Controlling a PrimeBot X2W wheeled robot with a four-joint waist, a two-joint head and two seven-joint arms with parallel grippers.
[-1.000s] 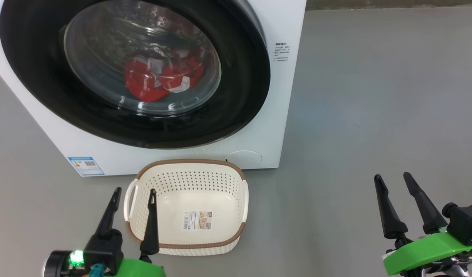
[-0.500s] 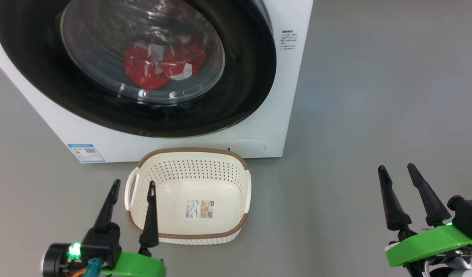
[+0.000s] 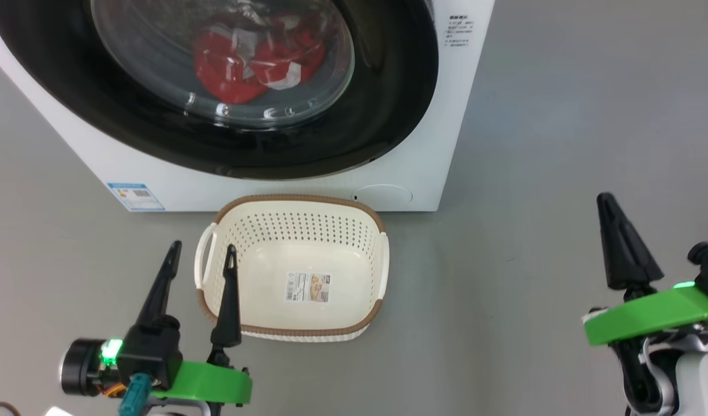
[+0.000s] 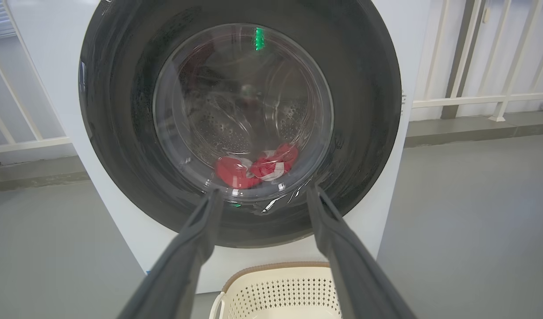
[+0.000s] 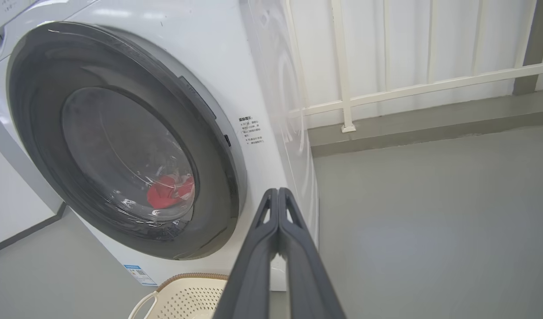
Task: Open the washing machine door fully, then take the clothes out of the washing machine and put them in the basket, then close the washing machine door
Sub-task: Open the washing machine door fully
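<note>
The left gripper [image 3: 203, 247] holds its two long dark fingers spread apart with nothing between them, and the right gripper [image 3: 607, 199] has its fingers pressed together tip to tip, also empty. Straight ahead of the left fingers stands the big white boxy front-loading washing machine [image 3: 423, 173], its large round door with a wide glossy black rim and clear glass bowl [image 3: 388, 104] lying flat against the machine's front. Behind the glass, seen from the left wrist just beyond and between the two fingertips, sits the bundle of bright red clothes with white patches [image 3: 256, 63], low in the steel drum. The small cream-white perforated plastic basket with a brown woven-look rim [image 3: 299, 199] stands on the grey floor [image 3: 562, 144] close below the machine's front, just to the inner side of the left fingers; the inner finger crosses the basket's near left corner in the head view, and I cannot tell whether they touch. A paper sticker [image 3: 308, 287] lies on its bottom. The right fingers hang well apart from the basket, off its far side, pointing past the machine's right front edge.
</note>
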